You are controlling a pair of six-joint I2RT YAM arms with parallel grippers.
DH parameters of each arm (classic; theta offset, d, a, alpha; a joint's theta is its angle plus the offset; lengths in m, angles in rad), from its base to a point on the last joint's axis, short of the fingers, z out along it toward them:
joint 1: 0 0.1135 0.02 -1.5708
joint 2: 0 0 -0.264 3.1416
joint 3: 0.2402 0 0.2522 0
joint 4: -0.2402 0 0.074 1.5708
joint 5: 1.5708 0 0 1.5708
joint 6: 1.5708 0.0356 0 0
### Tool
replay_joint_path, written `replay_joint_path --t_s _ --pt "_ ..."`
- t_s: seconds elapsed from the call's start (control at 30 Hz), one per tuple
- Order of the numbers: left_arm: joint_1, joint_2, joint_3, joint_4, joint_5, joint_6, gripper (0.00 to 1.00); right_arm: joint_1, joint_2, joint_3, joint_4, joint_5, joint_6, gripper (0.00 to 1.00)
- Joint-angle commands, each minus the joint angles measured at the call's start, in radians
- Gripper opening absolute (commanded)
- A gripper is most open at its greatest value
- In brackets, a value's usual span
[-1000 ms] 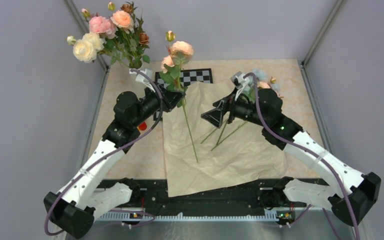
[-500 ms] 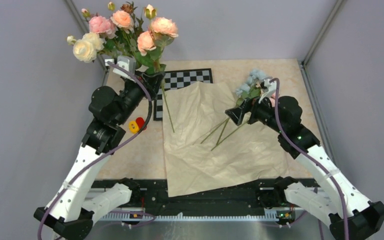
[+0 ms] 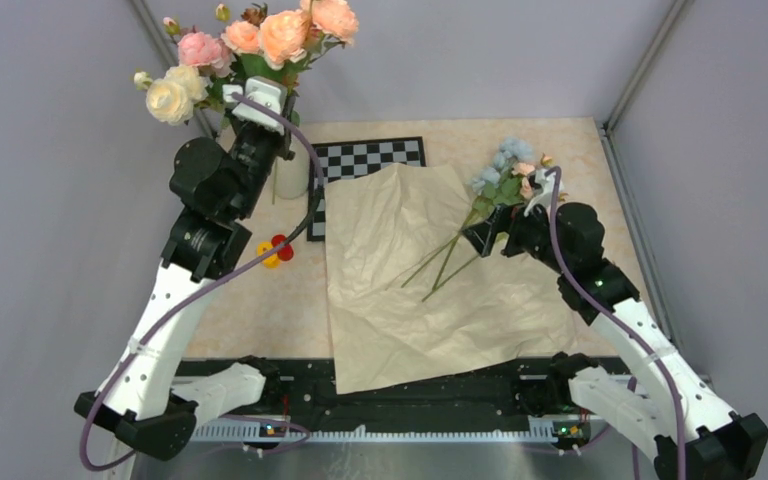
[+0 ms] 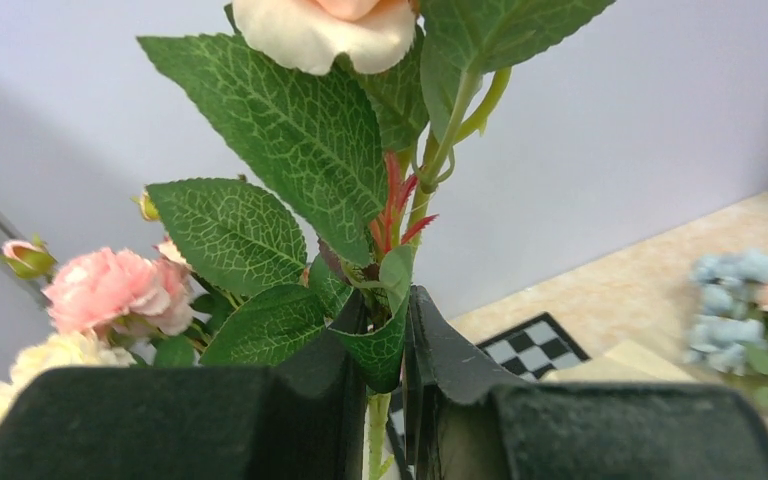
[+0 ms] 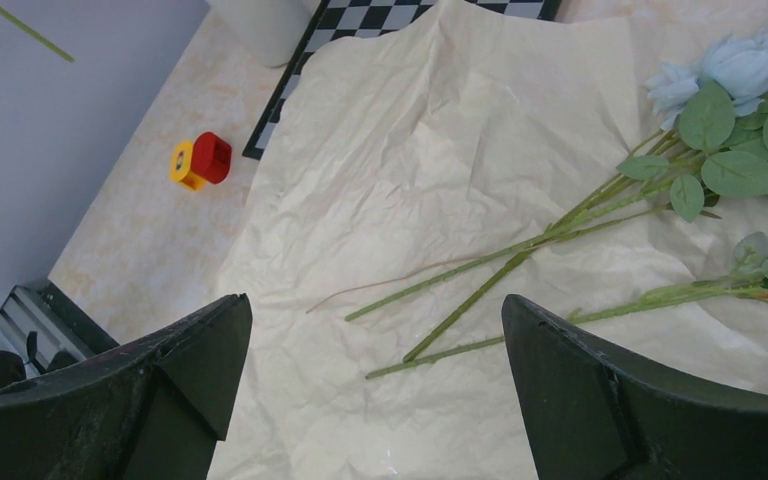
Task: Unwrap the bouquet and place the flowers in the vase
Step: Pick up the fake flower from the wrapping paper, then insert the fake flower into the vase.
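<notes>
Mostly behind left arm [image 3: 205,195]: vase [image 3: 290,176]

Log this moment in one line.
left gripper: shut on peach rose stem near white vase | right gripper: open above wrapping paper | blue flowers: lying on paper

White-shelled arms [image 3: 175,310] with black joints [image 3: 200,175]; purple cables [image 3: 315,185] looping alongside; black wedge-shaped claw fingers [image 5: 600,400]
</notes>
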Motion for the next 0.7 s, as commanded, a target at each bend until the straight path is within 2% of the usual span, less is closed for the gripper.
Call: replay_joint_path --t_s 0.0,0.13,0.37,0.67 --pt "0.030 0.089 0.099 0.091 -0.025 0.113 0.00 -0.013 -0.050 -0.018 0.055 0.053 0.008 0.98" --pt "0.096 0.160 0.160 0.140 0.017 0.115 0.00 -0.013 -0.064 -0.031 0.063 0.075 -0.003 0.99" --pt "0.264 0.235 0.190 0.236 0.161 0.015 0.00 -0.014 -0.104 -0.013 0.007 0.121 -0.035 0.99" --pt "0.392 0.347 0.251 0.366 0.245 -0.067 0.00 -0.014 -0.185 -0.048 -0.030 0.167 -0.031 0.99"
